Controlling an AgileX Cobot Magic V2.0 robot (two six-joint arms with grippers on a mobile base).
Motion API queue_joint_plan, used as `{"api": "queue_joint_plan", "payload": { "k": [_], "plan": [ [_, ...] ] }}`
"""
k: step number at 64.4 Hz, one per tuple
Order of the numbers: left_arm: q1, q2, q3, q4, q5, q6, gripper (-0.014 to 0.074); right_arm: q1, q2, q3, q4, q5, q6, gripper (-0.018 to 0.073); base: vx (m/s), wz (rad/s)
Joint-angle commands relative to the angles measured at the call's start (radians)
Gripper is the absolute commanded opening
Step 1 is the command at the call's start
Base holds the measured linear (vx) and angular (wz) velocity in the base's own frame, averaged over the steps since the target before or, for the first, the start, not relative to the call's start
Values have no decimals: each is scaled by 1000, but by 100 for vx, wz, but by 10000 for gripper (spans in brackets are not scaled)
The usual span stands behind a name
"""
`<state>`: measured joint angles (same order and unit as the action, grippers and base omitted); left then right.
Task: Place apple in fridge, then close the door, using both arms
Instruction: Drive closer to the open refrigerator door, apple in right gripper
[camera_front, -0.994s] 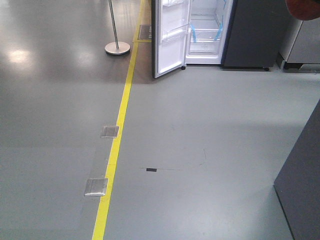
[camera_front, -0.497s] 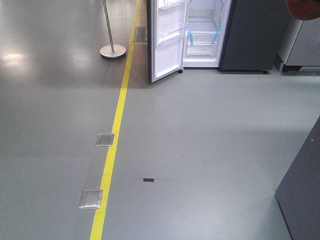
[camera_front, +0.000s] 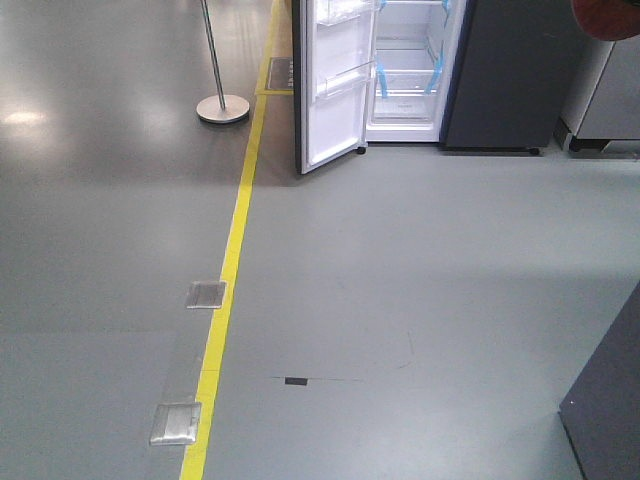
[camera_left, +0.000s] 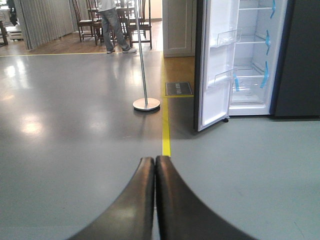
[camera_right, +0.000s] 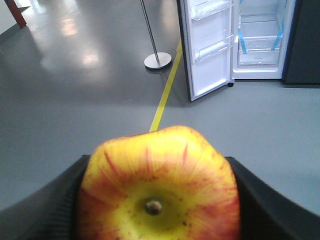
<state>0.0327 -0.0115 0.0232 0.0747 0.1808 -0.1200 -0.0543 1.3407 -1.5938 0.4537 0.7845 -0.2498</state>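
Observation:
The apple (camera_right: 159, 192), red and yellow with its stem facing the camera, fills the low centre of the right wrist view. My right gripper (camera_right: 159, 167) is shut on it, a black finger on each side. A red edge of the apple (camera_front: 606, 16) shows at the front view's top right corner. The fridge (camera_front: 405, 85) stands far ahead, white inside with blue tape on its shelves. Its door (camera_front: 335, 95) hangs open to the left with the white liner showing. My left gripper (camera_left: 154, 161) is shut with nothing in it, above the floor and aimed left of the door (camera_left: 215, 70).
A yellow floor line (camera_front: 235, 250) runs toward the fridge's left side, with two metal floor plates (camera_front: 206, 294) beside it. A post on a round base (camera_front: 222, 108) stands left of the door. A dark grey panel (camera_front: 510, 70) adjoins the fridge. A dark cabinet (camera_front: 612, 400) juts in at lower right.
The floor plates and the fridge's foot have slid down the front view, so the base has rolled closer to the fridge. The door stays open.

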Motion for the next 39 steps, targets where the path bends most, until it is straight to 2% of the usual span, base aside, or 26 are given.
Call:
{"api": "queue_joint_plan", "payload": {
  "k": [1,39],
  "plan": [
    [-4,-15,-16,-1,-68,-6,-6,-5,-28,-33,22,-73,-7,159,14,-2],
    [-4,-15,-16,-1,-68,-6,-6,-5,-28,-33,22,-73,-7,159,15,-3]
  ]
}}
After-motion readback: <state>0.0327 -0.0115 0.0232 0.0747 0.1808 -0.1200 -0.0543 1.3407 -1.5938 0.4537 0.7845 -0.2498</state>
